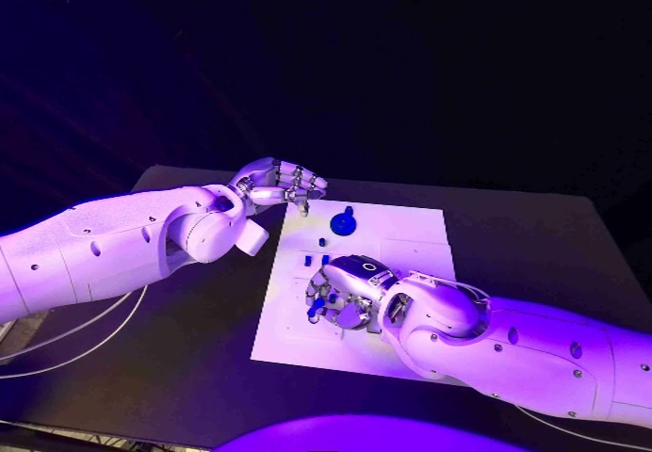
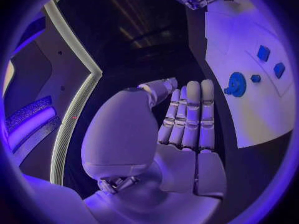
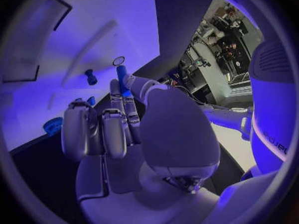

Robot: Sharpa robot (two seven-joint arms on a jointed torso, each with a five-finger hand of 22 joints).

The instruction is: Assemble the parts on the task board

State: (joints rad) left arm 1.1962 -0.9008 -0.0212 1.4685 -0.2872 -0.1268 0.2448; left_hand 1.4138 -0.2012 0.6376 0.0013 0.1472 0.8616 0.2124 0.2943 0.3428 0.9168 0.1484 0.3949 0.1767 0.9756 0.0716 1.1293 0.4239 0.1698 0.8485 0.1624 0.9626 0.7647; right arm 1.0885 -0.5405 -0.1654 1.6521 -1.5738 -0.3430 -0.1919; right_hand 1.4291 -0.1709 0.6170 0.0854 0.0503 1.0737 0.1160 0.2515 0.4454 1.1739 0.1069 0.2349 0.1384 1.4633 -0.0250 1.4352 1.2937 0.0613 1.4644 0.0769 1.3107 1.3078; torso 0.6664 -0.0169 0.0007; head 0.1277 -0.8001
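Your small blue part [image 3: 122, 77] sits pinched at the tips of the right hand [image 1: 348, 291], its long axis running on past the fingers [image 3: 116, 95] toward the task board [image 1: 408, 226], at the middle of the head view. You're hovering low over the board's left half. The blue disc part [image 1: 343, 223] lies toward the upper middle, nearer the left hand [image 1: 279, 185], whose fingers lie together, empty, at the bench [image 1: 544, 235] edge of the board.
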